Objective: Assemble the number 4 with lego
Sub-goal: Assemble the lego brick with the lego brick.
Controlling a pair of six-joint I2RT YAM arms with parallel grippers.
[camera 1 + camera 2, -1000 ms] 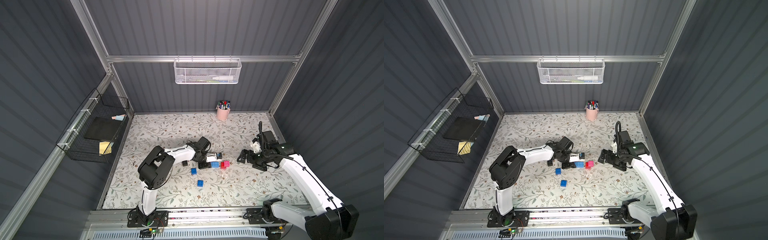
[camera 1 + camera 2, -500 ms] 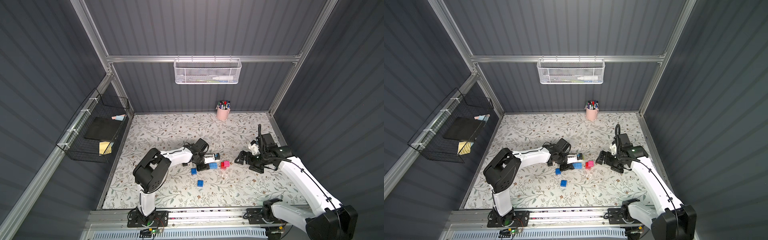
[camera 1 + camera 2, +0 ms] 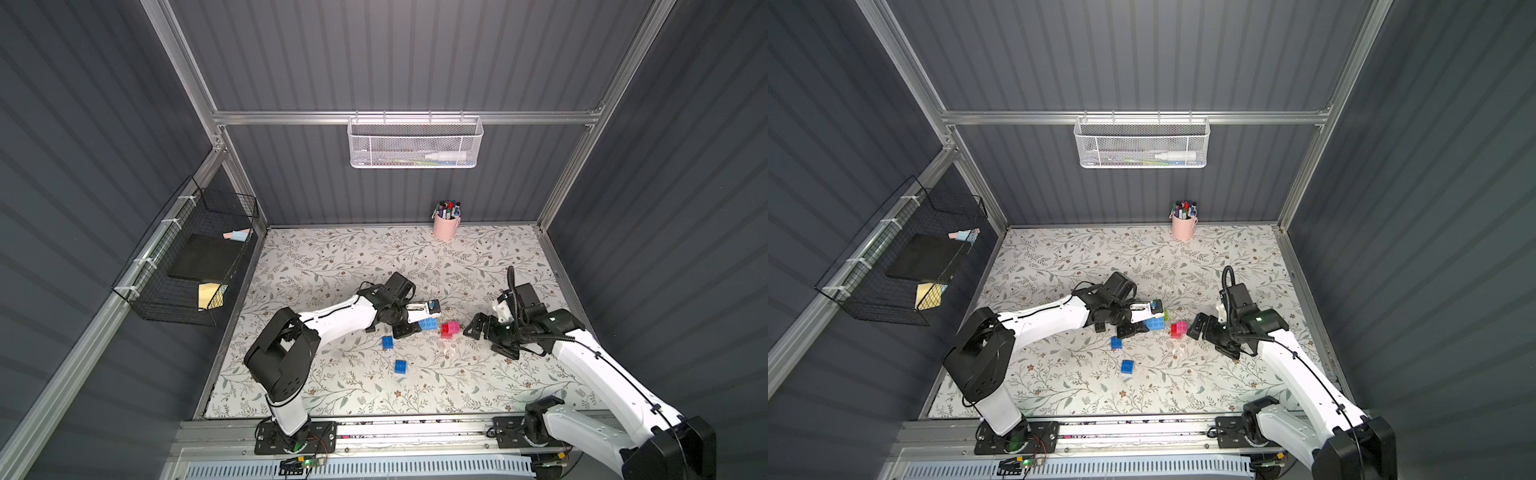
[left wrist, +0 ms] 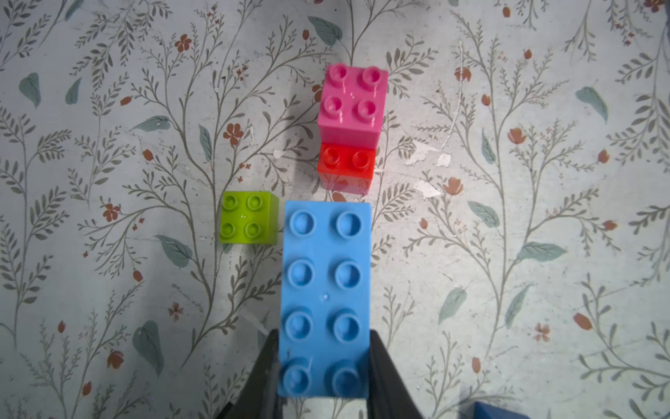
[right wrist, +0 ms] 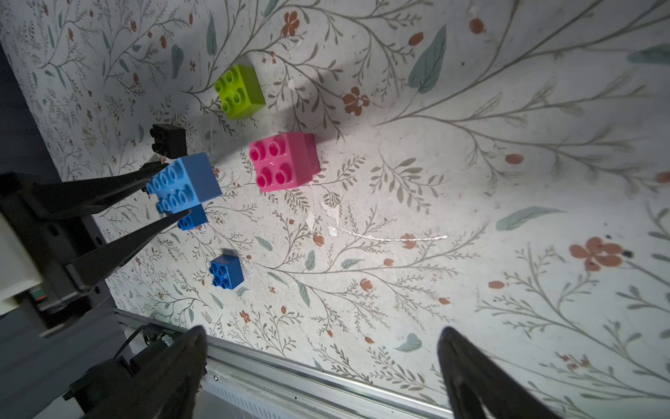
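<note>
Left gripper (image 4: 323, 362): clenched on one end of long light-blue studded plastic brick (image 4: 326, 275), free end just short of pink square brick (image 4: 350, 105) stacked on red square brick (image 4: 346, 167); lime-green square brick (image 4: 248, 217) beside. Right gripper (image 5: 322, 341): spread, empty. Risk: end-held brick may pivot, misseating studs. Pink pot (image 3: 444, 228): marker pens (image 3: 448, 206). White mesh basket (image 3: 374, 145): pale tube (image 3: 444, 156). Black wire basket (image 3: 174, 307): dark pad (image 3: 203, 257).
</note>
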